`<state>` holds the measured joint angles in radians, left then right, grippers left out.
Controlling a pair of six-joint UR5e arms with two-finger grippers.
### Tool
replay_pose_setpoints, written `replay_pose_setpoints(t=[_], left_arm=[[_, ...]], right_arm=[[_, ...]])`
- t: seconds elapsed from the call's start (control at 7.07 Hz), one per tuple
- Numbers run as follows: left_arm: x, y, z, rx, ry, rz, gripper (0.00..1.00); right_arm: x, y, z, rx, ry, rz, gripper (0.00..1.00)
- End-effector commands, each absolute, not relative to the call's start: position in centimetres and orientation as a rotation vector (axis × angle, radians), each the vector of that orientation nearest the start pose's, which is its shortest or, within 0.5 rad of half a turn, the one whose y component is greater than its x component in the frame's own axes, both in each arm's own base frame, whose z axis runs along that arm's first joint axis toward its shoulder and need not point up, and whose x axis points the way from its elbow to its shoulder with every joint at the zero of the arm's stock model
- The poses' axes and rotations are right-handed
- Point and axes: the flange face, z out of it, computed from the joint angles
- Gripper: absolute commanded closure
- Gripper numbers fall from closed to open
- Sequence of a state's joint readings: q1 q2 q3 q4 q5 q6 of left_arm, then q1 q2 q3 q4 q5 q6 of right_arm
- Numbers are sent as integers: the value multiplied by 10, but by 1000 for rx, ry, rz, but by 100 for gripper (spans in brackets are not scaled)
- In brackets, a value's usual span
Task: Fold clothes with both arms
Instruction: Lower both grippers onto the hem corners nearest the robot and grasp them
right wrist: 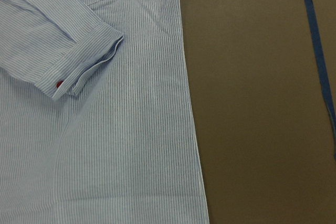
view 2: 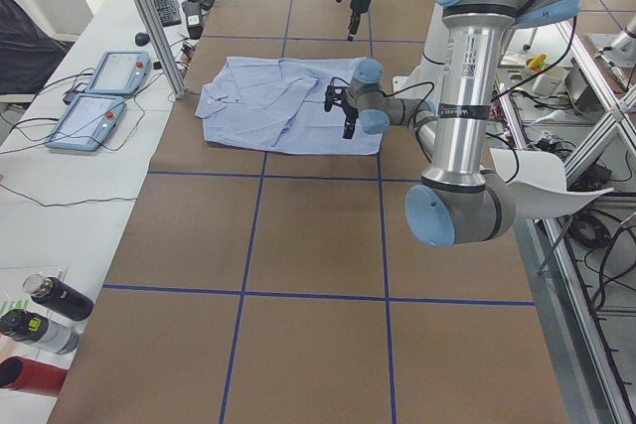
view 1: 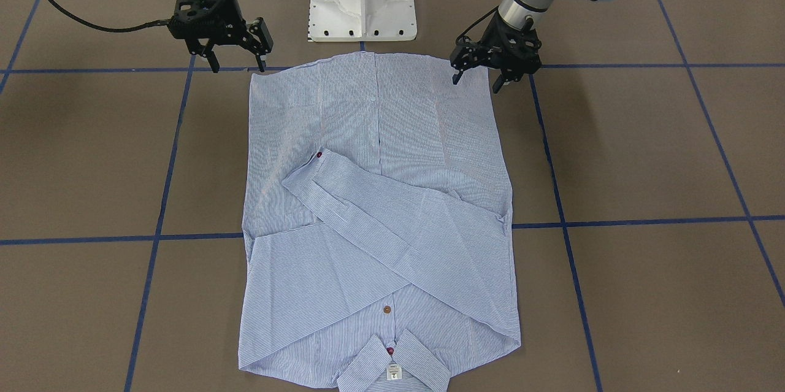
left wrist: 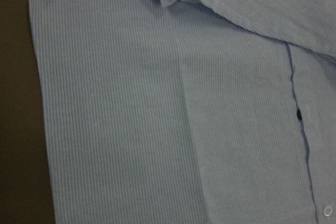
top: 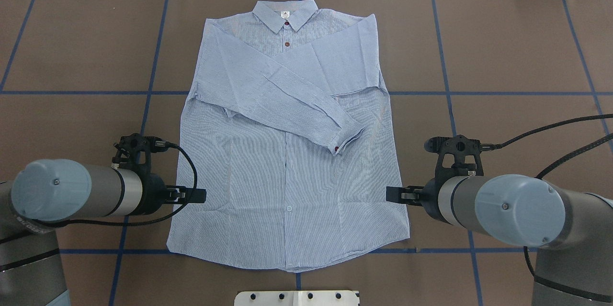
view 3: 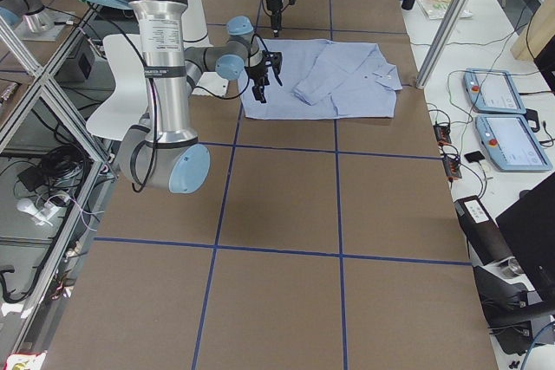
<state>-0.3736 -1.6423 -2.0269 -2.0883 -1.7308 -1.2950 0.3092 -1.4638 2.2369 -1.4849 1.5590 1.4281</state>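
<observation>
**Both hands spread wide at the shirt's hem**

The left hand (view 1: 475, 82) hung with its fingers spread wide and nothing between them, one fingertip over the hem corner of the shirt (view 1: 380, 196) and the other just outside the cloth. It did not touch the fabric. The right hand (view 1: 237, 65) was likewise spread wide and empty, just outside the opposite hem corner, above the brown tabletop (view 1: 644, 153).

Between the two hands the striped light blue shirt lay flat, front up, with its hem nearest them. Under the left hand's camera ran the button band with one pale button (left wrist: 328, 211). Ahead of the right hand, and inward from it, lay a cuff (right wrist: 84, 72) with a red button (right wrist: 59, 83). That sleeve crossed the chest slantwise from the shoulder on the left hand's side, over the other folded sleeve.

Farthest from both hands sat the collar (view 1: 392, 364), with a brown button (view 1: 387, 310) just short of it and a small white label (view 1: 393, 371) inside. The label's print was too small to read. Print on the left arm (view 2: 467, 96) was also unreadable. Blue tape lines (view 1: 644, 221) crossed the tabletop.
</observation>
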Motion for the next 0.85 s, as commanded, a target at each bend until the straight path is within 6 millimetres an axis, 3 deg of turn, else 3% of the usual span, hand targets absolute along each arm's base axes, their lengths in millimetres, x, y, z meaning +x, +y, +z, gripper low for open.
replay_pose_setpoints(t=[0.0, 0.14, 0.28, 0.71], left_arm=[[438, -262, 372, 160, 1004, -45, 3], [441, -252, 380, 147, 988, -29, 21], [443, -243, 386, 133, 977, -13, 28], [446, -238, 389, 122, 971, -1, 38]], right_arm=[[-405, -268, 301, 204, -834, 160, 0], [-405, -268, 301, 204, -834, 160, 0], [-405, -268, 301, 204, -834, 160, 0], [-405, -268, 301, 204, -834, 160, 0]])
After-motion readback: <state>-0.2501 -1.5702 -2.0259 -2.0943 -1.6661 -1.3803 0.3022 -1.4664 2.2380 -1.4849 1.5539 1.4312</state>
